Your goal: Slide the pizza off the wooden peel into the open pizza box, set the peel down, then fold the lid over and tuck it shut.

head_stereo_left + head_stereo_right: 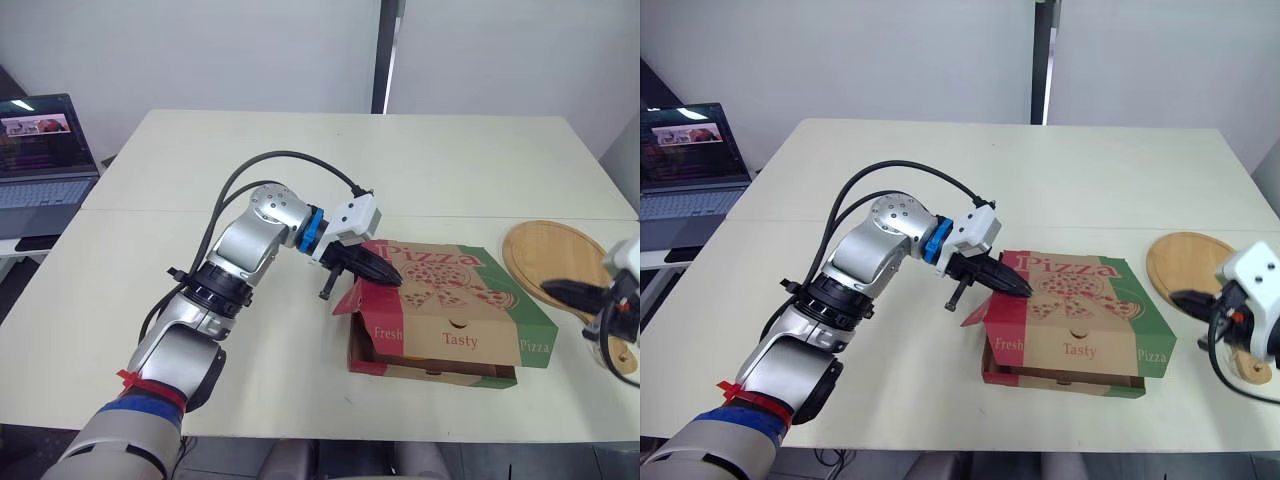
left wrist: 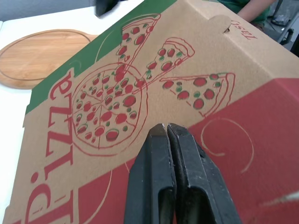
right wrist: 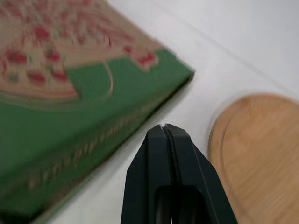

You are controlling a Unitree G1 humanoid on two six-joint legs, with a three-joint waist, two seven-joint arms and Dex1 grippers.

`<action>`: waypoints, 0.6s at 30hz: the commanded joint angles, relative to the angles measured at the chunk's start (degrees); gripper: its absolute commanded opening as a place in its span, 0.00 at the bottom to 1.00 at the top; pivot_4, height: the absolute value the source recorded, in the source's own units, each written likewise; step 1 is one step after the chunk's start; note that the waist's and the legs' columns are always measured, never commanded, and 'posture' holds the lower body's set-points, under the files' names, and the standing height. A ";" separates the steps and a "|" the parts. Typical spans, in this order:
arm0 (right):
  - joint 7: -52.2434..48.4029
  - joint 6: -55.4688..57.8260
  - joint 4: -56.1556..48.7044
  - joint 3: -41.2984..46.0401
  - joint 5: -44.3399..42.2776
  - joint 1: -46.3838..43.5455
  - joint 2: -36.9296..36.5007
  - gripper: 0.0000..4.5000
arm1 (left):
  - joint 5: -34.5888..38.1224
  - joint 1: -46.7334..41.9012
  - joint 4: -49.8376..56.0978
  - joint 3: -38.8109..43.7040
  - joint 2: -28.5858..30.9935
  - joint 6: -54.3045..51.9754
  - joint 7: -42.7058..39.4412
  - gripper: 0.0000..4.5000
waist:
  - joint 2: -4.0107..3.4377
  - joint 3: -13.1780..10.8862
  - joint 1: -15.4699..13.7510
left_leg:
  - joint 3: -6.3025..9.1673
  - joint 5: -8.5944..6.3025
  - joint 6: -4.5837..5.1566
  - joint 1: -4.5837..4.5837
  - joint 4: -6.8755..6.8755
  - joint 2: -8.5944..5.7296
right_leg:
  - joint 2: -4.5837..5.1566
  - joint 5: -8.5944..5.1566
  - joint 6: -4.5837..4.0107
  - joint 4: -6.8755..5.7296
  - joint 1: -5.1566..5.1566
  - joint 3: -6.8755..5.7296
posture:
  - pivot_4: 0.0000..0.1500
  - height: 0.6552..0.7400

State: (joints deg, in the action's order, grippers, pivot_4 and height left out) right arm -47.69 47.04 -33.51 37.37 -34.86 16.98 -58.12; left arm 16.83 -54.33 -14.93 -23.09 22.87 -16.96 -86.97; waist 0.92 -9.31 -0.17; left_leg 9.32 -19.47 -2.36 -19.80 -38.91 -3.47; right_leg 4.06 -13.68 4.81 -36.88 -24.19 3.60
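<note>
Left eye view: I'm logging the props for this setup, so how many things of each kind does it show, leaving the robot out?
Pizza box: 1
Wooden peel: 1
Laptop: 1
Total: 3

Green-red-tan pizza box (image 1: 450, 300) with red pizza print, tan peel (image 1: 555, 262)
</note>
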 commanded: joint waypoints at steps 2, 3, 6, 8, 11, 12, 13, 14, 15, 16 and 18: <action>-0.61 -0.93 -3.52 -0.34 -1.22 0.21 1.93 0.00 | 0.65 -0.12 3.02 1.46 -0.06 -0.06 -0.28 0.01 | 0.00 0.00 0.43 | -0.01 0.00 0.00 0.02 0.00 0.04 | -0.02 0.00 0.00 0.00 0.00 0.00 | 1.00 0.93; -0.45 -0.72 -3.95 -0.68 -1.55 0.02 2.28 0.00 | 0.70 -0.08 3.53 1.30 -0.17 -0.21 -0.33 0.01 | 0.00 0.00 0.44 | 0.00 0.00 0.00 0.02 0.01 0.05 | -0.02 0.00 0.00 0.00 -0.01 0.00 | 1.00 0.93; -0.06 -0.13 -4.89 -1.53 -2.28 -0.60 3.01 0.00 | 0.38 0.07 4.93 0.38 -0.74 -0.28 -0.36 0.01 | 0.00 0.00 0.30 | 0.02 0.00 -0.01 0.01 0.01 0.04 | -0.02 0.00 0.00 0.01 0.00 -0.01 | 1.00 0.93; 0.35 0.23 -5.44 -2.28 -2.71 -0.74 3.34 0.00 | -0.11 0.74 6.15 -0.91 -1.25 -0.02 -0.71 0.01 | 0.00 0.00 0.27 | 0.02 0.00 -0.01 0.00 0.00 0.02 | -0.01 0.00 0.00 0.02 0.01 0.00 | 1.00 0.93; 0.76 0.59 -6.26 -2.61 -3.48 -0.59 3.76 0.00 | -1.49 1.48 6.68 -2.49 -1.78 1.41 -0.82 0.01 | 0.00 0.00 0.23 | 0.03 0.00 -0.01 0.00 0.00 0.02 | -0.01 0.00 0.00 0.03 0.02 0.00 | 1.00 0.93; 0.80 0.80 -6.57 -2.55 -3.76 -0.50 3.90 0.00 | -1.77 1.64 6.65 -2.69 -1.89 1.68 -0.71 0.01 | 0.00 0.00 0.21 | 0.02 0.00 -0.01 0.00 0.00 0.01 | 0.00 0.00 0.00 0.03 0.02 0.00 | 1.00 0.93; 0.85 1.02 -6.91 -2.48 -3.97 -0.38 4.12 0.00 | -1.97 1.82 6.69 -2.78 -2.04 1.80 -0.61 0.01 | 0.01 -0.01 0.21 | 0.02 0.00 -0.01 0.00 0.00 0.01 | -0.01 0.00 0.00 0.03 0.02 0.00 | 1.00 0.93; 0.87 1.20 -7.22 -2.38 -4.06 -0.23 4.30 0.00 | -2.08 1.94 6.78 -2.83 -2.15 1.82 -0.54 0.01 | 0.01 0.00 0.21 | 0.02 0.00 -0.01 0.00 0.00 0.01 | -0.01 0.00 0.00 0.03 0.01 0.00 | 1.00 0.93; 0.80 1.48 -7.57 -2.25 -4.31 0.03 4.52 0.00 | -2.10 2.04 6.89 -2.86 -2.24 1.77 -0.51 0.01 | 0.00 0.00 0.21 | 0.02 0.00 -0.01 0.00 0.00 0.02 | -0.01 0.00 0.00 0.02 0.01 0.00 | 1.00 0.93; 0.84 1.68 -7.90 -2.15 -4.44 0.31 4.75 0.00 | -2.12 2.11 6.91 -2.91 -2.35 1.76 -0.45 0.01 | 0.00 0.00 0.21 | 0.02 0.00 -0.01 0.01 0.00 0.02 | -0.01 0.00 0.00 0.02 0.01 0.00 | 1.00 0.93; 0.60 1.62 -8.48 -1.70 -3.41 1.84 4.69 0.00 | -2.20 2.34 7.10 -3.10 -2.51 1.75 -0.29 0.01 | 0.00 0.00 0.20 | 0.02 0.00 -0.01 0.01 0.00 0.02 | -0.01 0.00 0.00 0.02 0.01 0.00 | 1.00 0.93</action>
State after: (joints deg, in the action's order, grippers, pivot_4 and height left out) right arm -47.01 49.20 -40.07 34.23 -37.98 18.43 -53.47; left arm 14.73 -52.08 -9.57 -26.09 20.65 -15.78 -87.12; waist 0.91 -9.31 0.03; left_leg 9.34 -19.47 -2.37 -19.80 -38.91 -3.45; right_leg 4.05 -13.68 4.81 -36.85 -24.18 3.60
